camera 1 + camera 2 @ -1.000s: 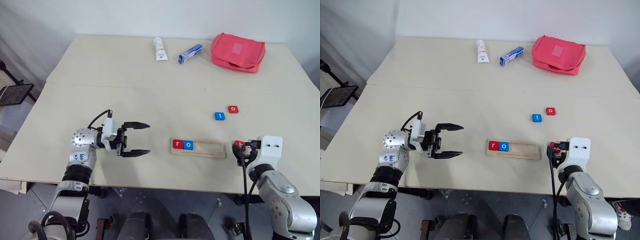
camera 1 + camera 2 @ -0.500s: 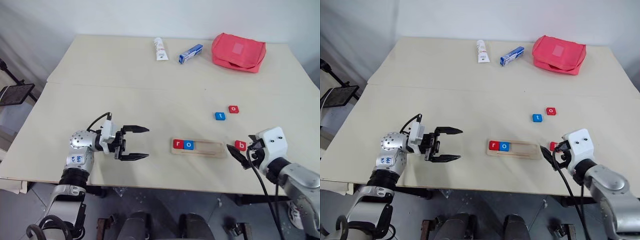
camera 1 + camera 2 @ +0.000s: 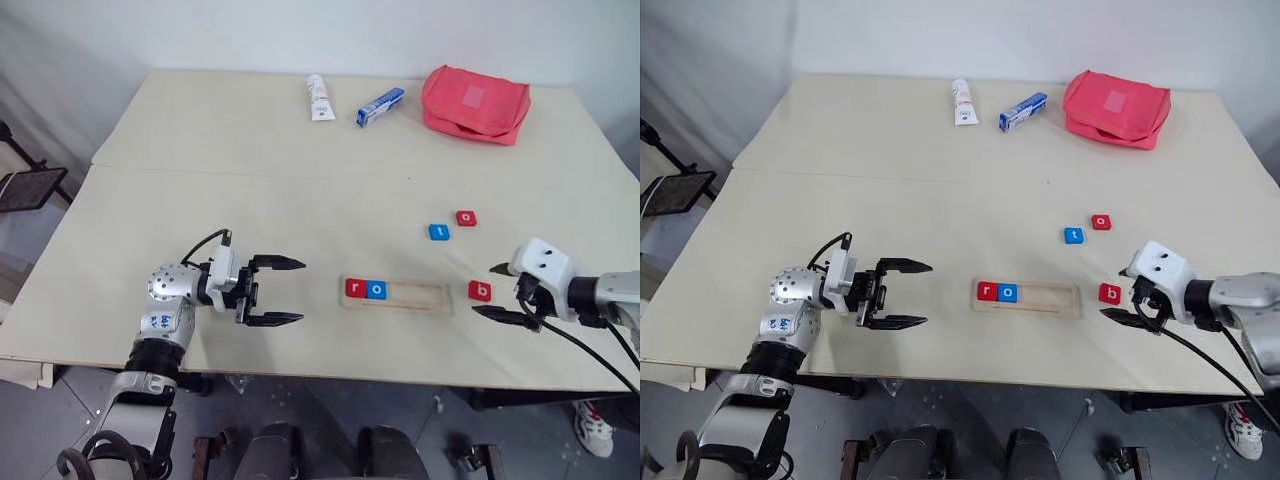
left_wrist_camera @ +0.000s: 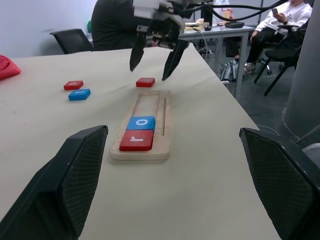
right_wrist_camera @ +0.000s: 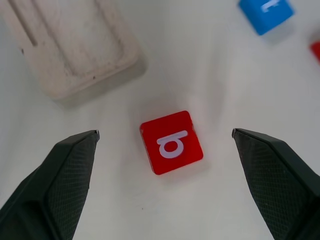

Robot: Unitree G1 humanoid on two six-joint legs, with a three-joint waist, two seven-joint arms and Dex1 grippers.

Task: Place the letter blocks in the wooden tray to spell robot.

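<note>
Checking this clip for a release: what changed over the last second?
The right hand let go of the red b block, swung out to the right and now stands open beside it; the block lies on the table just right of the wooden tray. The left hand stayed open, and r, o in the tray and the loose t and o blocks are unmoved.

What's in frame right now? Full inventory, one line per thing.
wooden tray: 1, pale wood, near table edge, centre.
letter blocks in tray: 2, red r, blue o, at its left end.
red b block: 1, on table right of tray.
blue t block, red o block: 1 each, beyond tray.
white tube, blue-and-white box, red pouch: 1 each, far edge.
table: 1, beige.
left gripper: open, left of tray.
right gripper: open, beside b block.
</note>
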